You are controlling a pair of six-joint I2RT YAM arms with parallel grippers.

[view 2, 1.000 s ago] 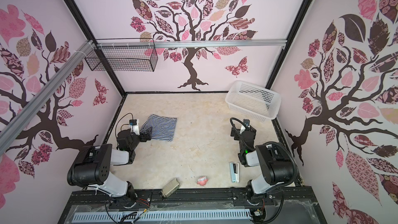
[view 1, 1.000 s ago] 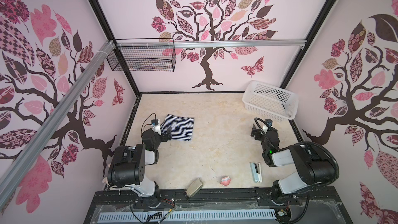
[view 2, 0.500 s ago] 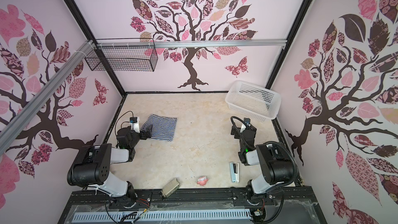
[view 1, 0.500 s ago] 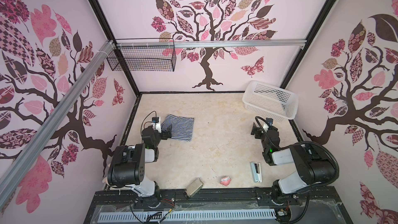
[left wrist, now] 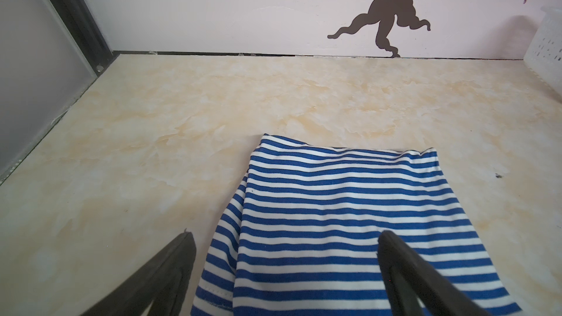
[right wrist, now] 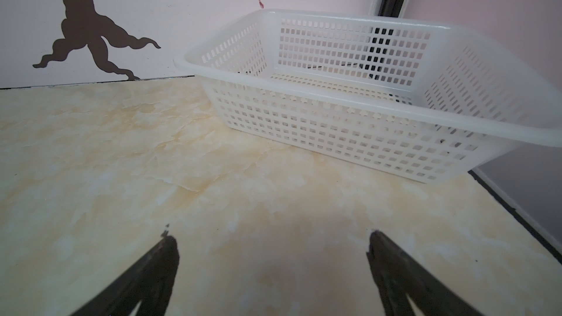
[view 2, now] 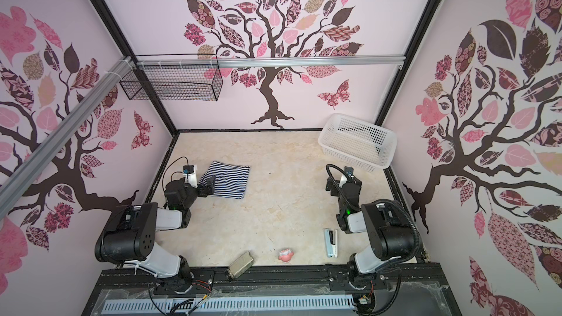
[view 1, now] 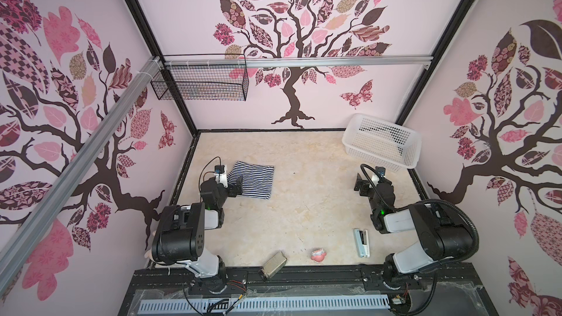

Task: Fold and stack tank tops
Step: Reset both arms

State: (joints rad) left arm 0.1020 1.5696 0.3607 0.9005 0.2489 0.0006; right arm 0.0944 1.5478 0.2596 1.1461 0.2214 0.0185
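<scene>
Both arms sit folded low, wrists pointing toward the far side. The left arm [view 1: 182, 232] has its fingers [left wrist: 170, 269] spread wide. The right arm [view 1: 438, 232] holds its fingers [right wrist: 155, 269] equally far apart.

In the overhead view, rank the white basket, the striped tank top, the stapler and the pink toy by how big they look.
Largest to smallest in a top view:
white basket
striped tank top
stapler
pink toy

We read no text, label, brand, number, sign anywhere. On stapler [view 1: 362, 242], metal box [view 1: 273, 264]: markings too small to tell.
</scene>
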